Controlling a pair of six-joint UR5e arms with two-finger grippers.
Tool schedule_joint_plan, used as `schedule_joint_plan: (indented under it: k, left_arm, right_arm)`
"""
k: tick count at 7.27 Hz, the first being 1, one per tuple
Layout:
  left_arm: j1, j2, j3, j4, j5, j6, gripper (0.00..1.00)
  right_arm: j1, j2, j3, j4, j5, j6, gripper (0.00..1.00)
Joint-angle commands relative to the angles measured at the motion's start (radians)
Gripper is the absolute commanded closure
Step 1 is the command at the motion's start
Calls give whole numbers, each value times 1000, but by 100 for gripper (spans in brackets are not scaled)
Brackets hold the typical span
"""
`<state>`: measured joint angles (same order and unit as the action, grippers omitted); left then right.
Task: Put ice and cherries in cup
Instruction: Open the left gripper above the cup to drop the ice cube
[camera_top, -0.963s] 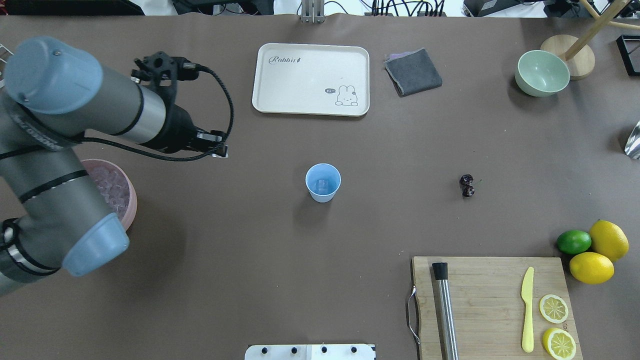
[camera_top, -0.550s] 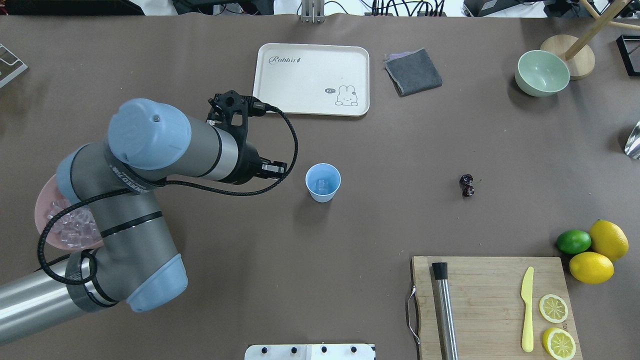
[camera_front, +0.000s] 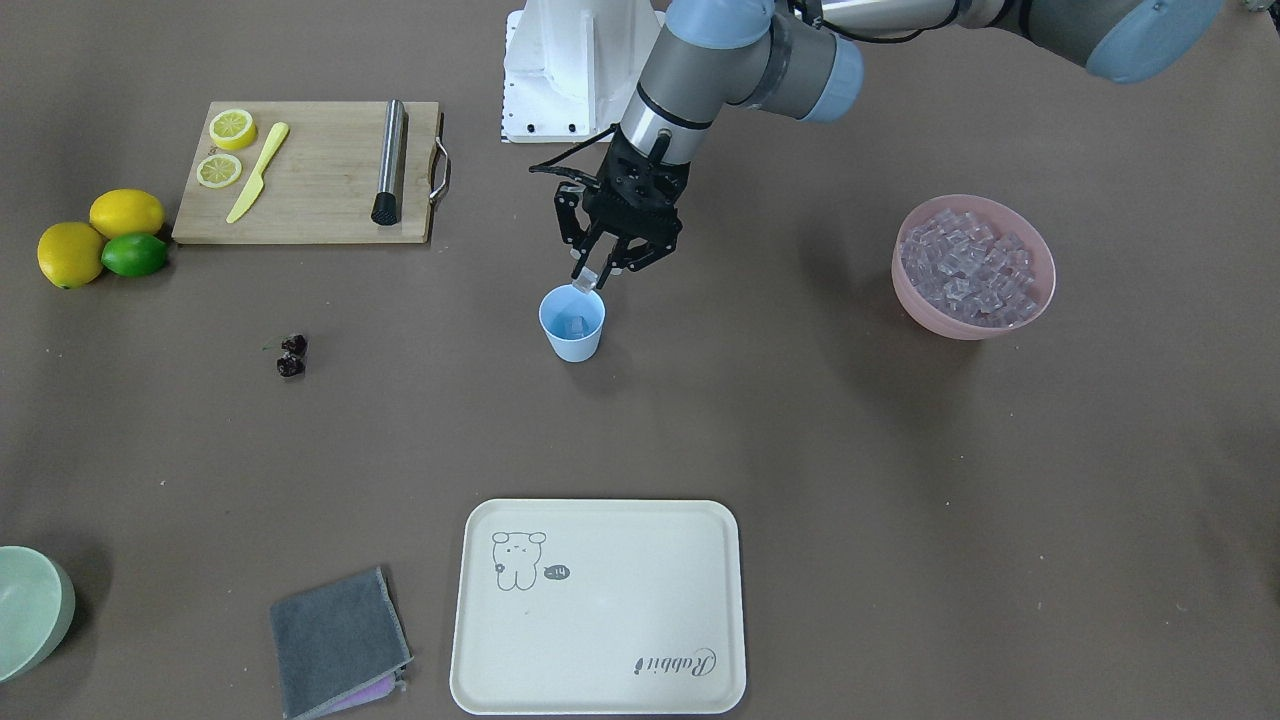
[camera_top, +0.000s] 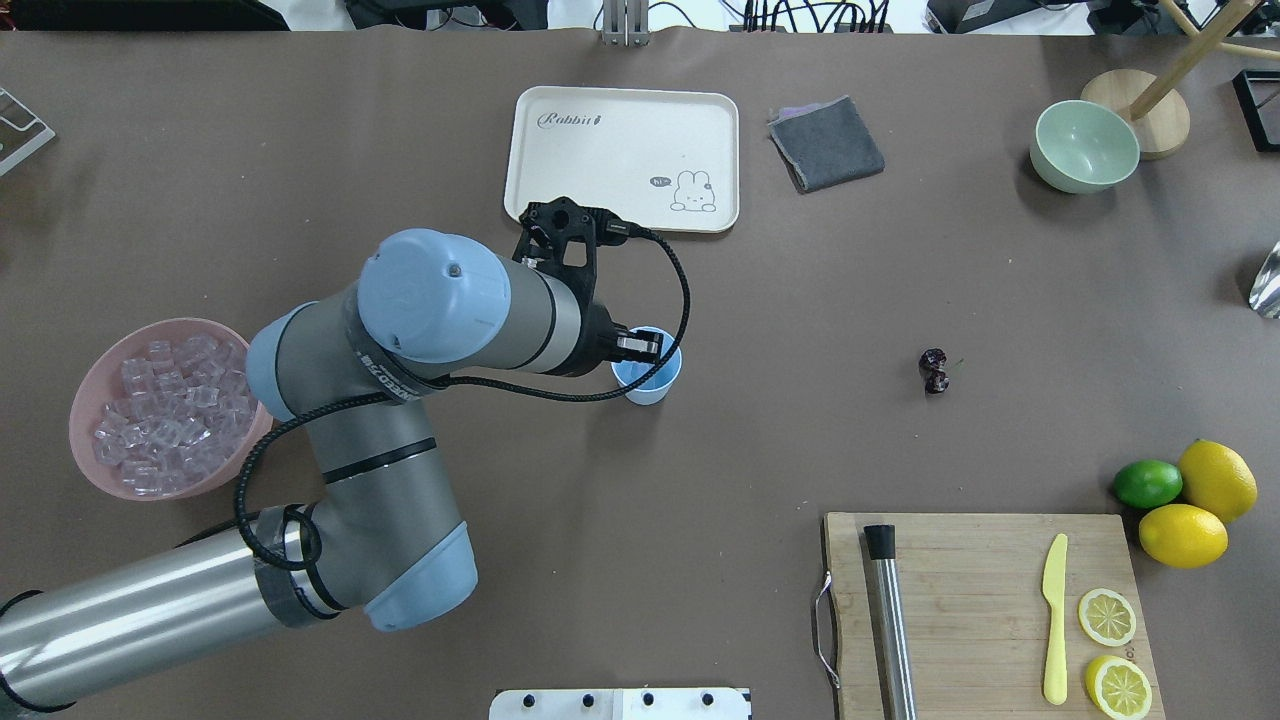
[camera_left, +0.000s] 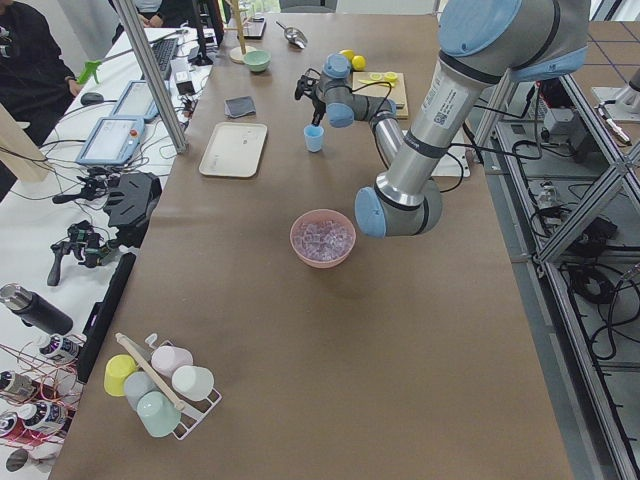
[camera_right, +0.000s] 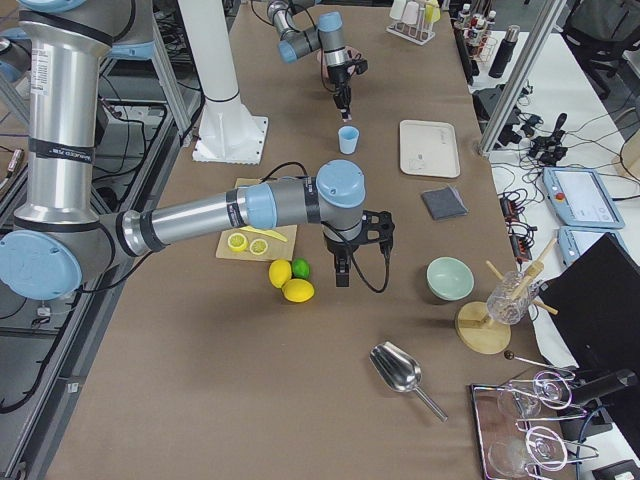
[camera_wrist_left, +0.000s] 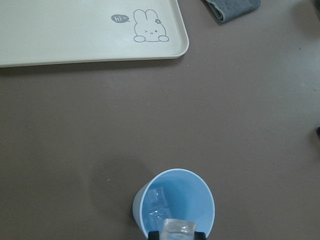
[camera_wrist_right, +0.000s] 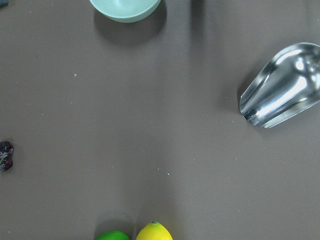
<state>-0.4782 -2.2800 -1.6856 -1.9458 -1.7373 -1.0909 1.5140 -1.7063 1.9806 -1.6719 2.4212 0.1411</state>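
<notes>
Over the cup (camera_top: 655, 385) the left pincer (camera_front: 590, 277) has swung in from the pink bowl (camera_front: 975, 333) at its 9 o'clock, clamped on one ice cube (camera_wrist_left: 179, 229); release looks next. At 3 o'clock the cherries (camera_top: 934, 370) lie untouched. Whether the right pincer (camera_right: 341, 278) is open, I cannot tell.

Blue cup (camera_front: 572, 345) upright, ice cube (camera_wrist_left: 157, 199) inside; second ice cube (camera_wrist_left: 179, 229) pinched just above rim; cherries (camera_front: 291, 356) well apart
</notes>
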Motion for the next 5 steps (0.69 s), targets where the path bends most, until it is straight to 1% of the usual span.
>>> schedule_joint_plan:
  k: [1, 2, 3, 4, 5]
  left_arm:
    - [21, -15, 47, -4, 45, 0, 100]
    - [33, -16, 56, -5, 45, 0, 100]
    - [38, -22, 57, -4, 45, -9, 44]
    - [39, -30, 60, -2, 45, -30, 4]
    - [38, -36, 54, -2, 45, -56, 3]
  right_arm:
    - [0, -1, -2, 0, 4, -1, 0]
    - [0, -3, 0, 1, 4, 0, 0]
    - [0, -3, 3, 0, 4, 0, 0]
    - [0, -3, 3, 1, 4, -1, 0]
    - [0, -3, 4, 3, -4, -3, 0]
